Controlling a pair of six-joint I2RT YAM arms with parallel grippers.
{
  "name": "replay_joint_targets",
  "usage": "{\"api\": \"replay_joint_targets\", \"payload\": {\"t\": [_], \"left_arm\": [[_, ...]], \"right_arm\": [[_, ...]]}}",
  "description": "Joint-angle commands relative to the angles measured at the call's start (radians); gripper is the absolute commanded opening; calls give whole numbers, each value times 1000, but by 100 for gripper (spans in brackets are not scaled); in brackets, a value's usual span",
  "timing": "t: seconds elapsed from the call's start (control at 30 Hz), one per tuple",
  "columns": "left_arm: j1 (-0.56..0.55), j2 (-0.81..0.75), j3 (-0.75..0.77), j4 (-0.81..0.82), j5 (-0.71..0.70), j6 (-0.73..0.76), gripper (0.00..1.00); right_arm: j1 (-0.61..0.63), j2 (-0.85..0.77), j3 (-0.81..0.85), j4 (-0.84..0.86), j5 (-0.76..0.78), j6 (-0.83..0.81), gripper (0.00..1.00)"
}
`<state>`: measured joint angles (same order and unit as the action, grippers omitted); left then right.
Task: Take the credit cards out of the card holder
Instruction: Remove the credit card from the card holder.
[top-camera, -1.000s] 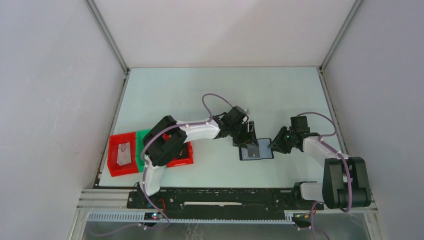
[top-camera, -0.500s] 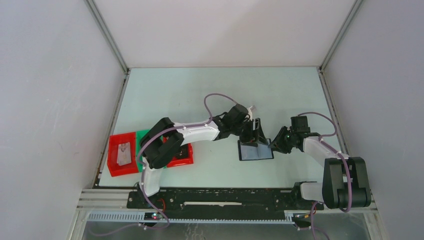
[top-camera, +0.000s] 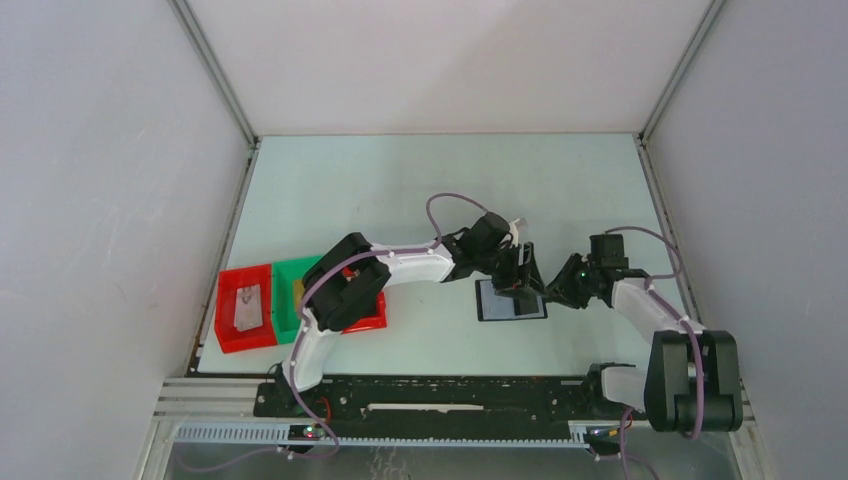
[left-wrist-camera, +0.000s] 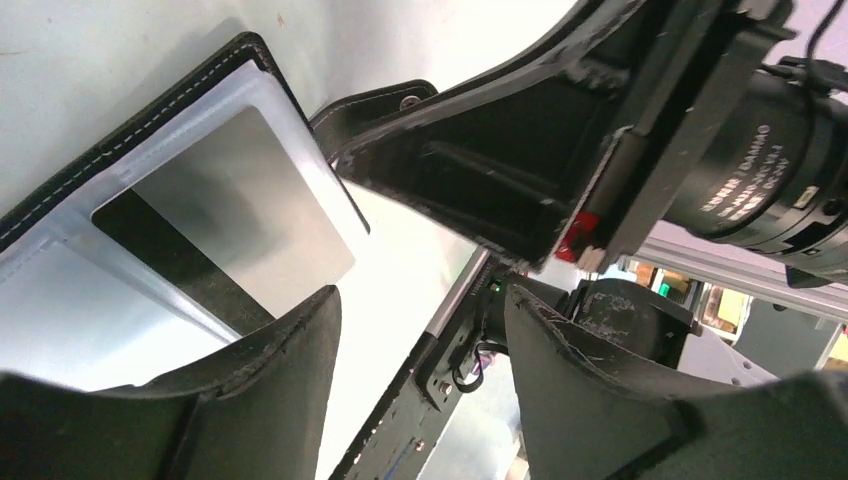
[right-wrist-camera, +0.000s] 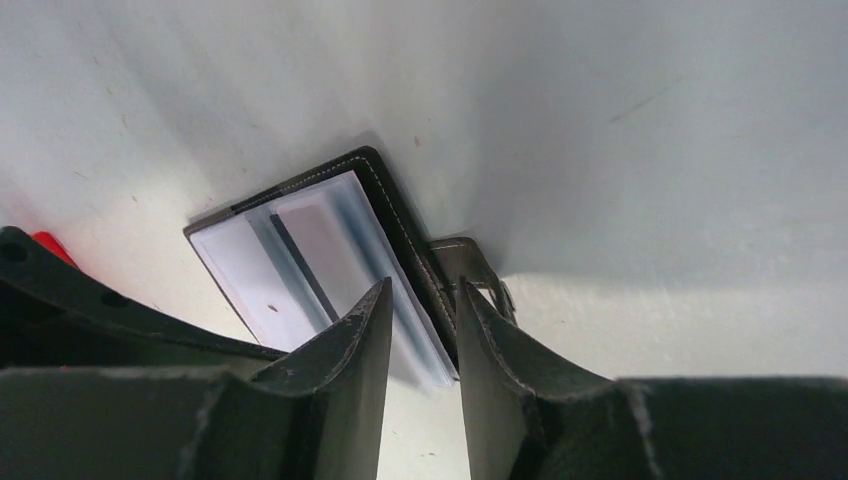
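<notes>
You see the black card holder (top-camera: 505, 303) lying open and flat on the pale table (top-camera: 400, 190), right of centre, between your two arms. Your right gripper (top-camera: 553, 293) reaches in from the right and straddles the holder's right edge: one finger sits over the clear sleeve (right-wrist-camera: 290, 270), the other just outside the stitched black border. Your left gripper (top-camera: 522, 278) hangs over the holder's far right corner, fingers spread, nothing between them. Under the sleeve, a pale grey card (left-wrist-camera: 235, 200) lies inside the holder. Well apart, at the table's left edge, sit the red and green trays (top-camera: 250, 312), partly hidden by the left arm.
</notes>
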<state>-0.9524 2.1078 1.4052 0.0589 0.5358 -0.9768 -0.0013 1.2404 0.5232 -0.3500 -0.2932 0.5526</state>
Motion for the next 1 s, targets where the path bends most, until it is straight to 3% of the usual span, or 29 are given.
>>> {"api": "replay_joint_targets", "payload": {"t": [0.0, 0.23, 0.7, 0.97], "left_arm": [[5, -52, 41, -14, -21, 32, 66], [25, -142, -73, -38, -91, 16, 66], [31, -46, -82, 25, -48, -38, 65], [37, -45, -91, -107, -97, -2, 65]], "right_arm": [[-48, -95, -2, -43, 2, -27, 39], [-35, -128, -2, -14, -32, -8, 39], [53, -1, -2, 81, -76, 11, 39], [54, 53, -2, 83, -67, 1, 38]]}}
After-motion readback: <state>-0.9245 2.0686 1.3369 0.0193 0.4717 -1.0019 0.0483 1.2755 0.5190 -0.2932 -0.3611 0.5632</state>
